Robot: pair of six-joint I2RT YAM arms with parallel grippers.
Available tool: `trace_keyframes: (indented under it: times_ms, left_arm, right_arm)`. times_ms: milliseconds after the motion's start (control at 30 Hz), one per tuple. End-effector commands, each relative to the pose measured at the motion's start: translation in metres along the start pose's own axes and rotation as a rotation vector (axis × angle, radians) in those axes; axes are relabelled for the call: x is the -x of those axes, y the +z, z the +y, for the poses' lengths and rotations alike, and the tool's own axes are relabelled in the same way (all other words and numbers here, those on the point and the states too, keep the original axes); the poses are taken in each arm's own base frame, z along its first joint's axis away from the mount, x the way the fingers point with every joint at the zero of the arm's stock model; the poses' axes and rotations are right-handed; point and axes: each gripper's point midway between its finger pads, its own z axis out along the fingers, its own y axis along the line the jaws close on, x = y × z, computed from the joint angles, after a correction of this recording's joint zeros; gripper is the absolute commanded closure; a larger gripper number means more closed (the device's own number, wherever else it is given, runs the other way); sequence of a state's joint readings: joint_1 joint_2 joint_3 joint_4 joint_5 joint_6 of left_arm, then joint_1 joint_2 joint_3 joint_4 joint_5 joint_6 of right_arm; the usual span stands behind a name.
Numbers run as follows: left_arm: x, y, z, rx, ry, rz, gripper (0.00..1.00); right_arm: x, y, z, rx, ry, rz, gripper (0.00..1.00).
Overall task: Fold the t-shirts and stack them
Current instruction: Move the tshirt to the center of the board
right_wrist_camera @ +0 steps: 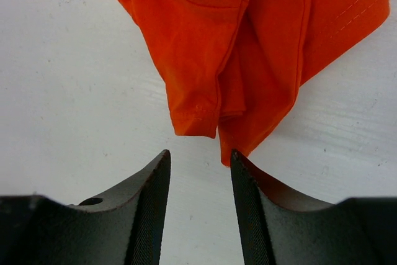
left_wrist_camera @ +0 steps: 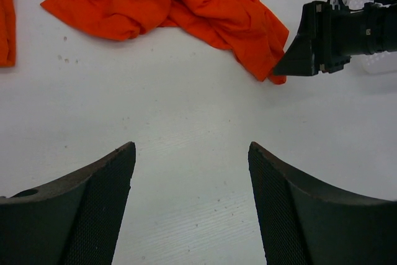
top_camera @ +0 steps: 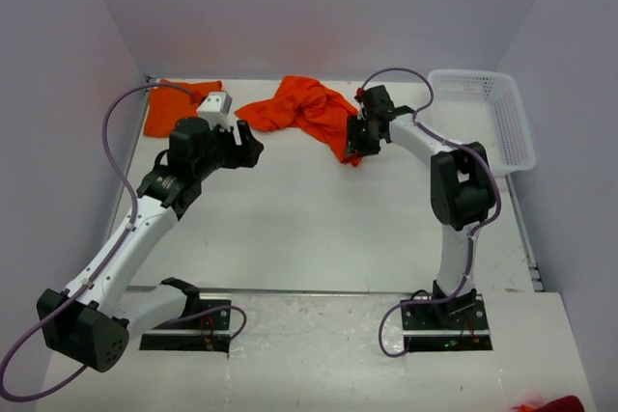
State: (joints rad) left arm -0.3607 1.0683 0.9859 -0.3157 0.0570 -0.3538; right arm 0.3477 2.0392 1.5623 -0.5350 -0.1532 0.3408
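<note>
Crumpled t-shirt (right_wrist_camera: 248, 60), hem just before right gripper (right_wrist_camera: 198, 156) (jaws parted, empty); left gripper (left_wrist_camera: 191, 148) agape, empty. Risk: may pinch 2 layers.

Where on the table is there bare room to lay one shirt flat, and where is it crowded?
Largest bare patch: the middle of the table, in front of the crumpled t-shirt, between the left tool and the right tool, reaching toward the near edge. Crowded: the far edge, with the flat t-shirt at left, the crumpled one and the basket at right.
</note>
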Motion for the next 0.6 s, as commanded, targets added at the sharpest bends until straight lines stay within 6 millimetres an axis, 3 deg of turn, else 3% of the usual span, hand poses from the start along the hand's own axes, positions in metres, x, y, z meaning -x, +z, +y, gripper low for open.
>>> trace_keyframes:
  times_ms: [0,233,567]
  left_arm:
    - [0.008,0.002,-0.01,-0.048,0.013,-0.018,0.25]
    - [0.01,-0.001,-0.01,-0.045,0.025,-0.028,0.25]
    - [0.013,-0.004,-0.008,-0.035,0.042,-0.033,0.23]
  right_arm:
    - [0.026,-0.019,0.021,0.056,-0.024,-0.08,0.55]
    - [0.051,-0.009,0.028,0.06,-0.033,-0.093,0.56]
    - [0.039,0.002,0.021,0.047,-0.021,-0.072,0.58]
